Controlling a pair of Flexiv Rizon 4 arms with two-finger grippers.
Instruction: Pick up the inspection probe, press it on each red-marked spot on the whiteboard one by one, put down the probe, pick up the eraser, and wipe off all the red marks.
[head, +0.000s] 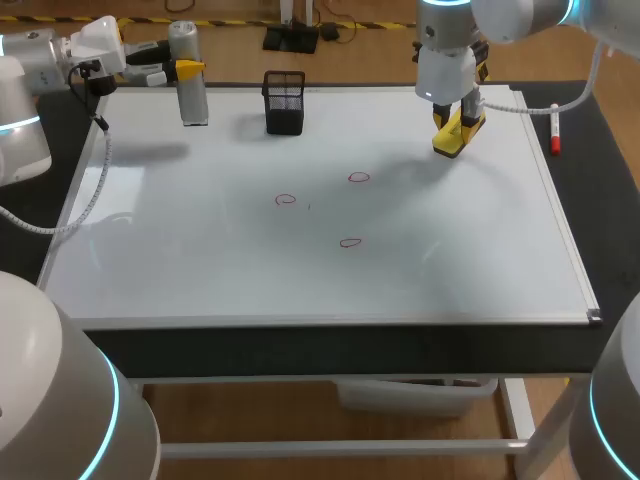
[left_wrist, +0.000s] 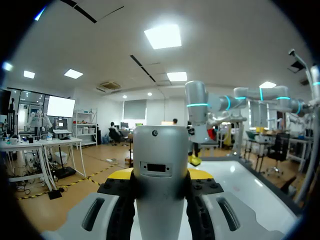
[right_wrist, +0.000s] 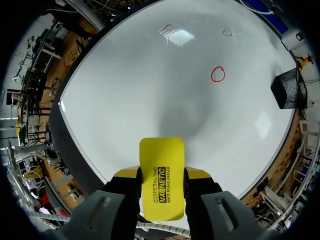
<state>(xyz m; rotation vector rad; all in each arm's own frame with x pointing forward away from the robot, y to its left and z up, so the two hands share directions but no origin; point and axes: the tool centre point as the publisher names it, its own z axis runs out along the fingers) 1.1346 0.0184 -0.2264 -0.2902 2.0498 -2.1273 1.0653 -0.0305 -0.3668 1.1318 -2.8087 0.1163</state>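
My left gripper (head: 186, 70) pinches the grey cylindrical inspection probe (head: 188, 88), which stands upright at the upper left of the head view, at the far corner of the white whiteboard (head: 200, 260). My right gripper (head: 458, 125) clamps the yellow block eraser (head: 450, 141) at the upper right, low over the board. Three red ring marks (head: 286, 199) sit mid-frame, well apart from both tools. A black mesh cup (head: 284, 102) stands near the probe.
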